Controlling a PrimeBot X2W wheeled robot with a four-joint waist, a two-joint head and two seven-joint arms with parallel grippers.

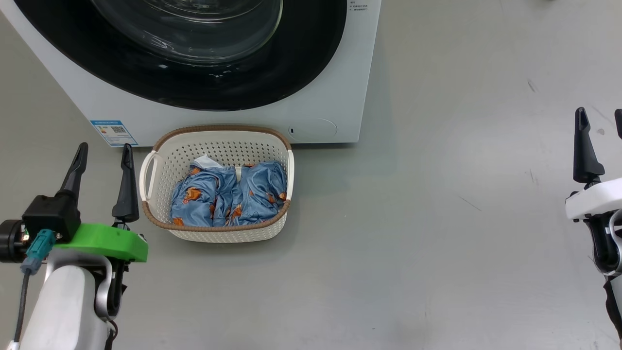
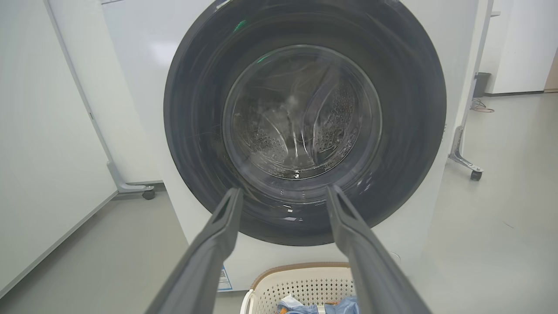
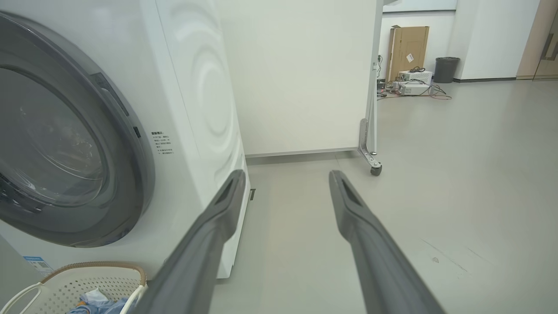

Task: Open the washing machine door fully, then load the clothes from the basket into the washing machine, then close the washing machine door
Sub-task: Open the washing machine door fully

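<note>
The white washing machine (image 1: 335, 73) stands ahead with its round black-rimmed door (image 1: 194, 58) shut; through the glass bowl (image 2: 301, 113) I see the steel drum. On the floor in front of it sits the cream basket (image 1: 216, 146) holding the light-blue printed clothes (image 1: 228, 194). My left gripper (image 1: 104, 150) is open and empty, just left of the basket. My right gripper (image 1: 600, 116) is open and empty, far to the right over bare floor. In the right wrist view the door (image 3: 65, 144) and the basket (image 3: 74, 283) lie to the left of the fingers (image 3: 218, 218).
White wheeled partition panels stand left of the washer (image 2: 52, 131) and behind it on the right (image 3: 305, 74). A cardboard box (image 3: 407, 48), a bin (image 3: 447, 69) and cables lie far back. Grey floor (image 1: 437, 218) stretches to the right of the basket.
</note>
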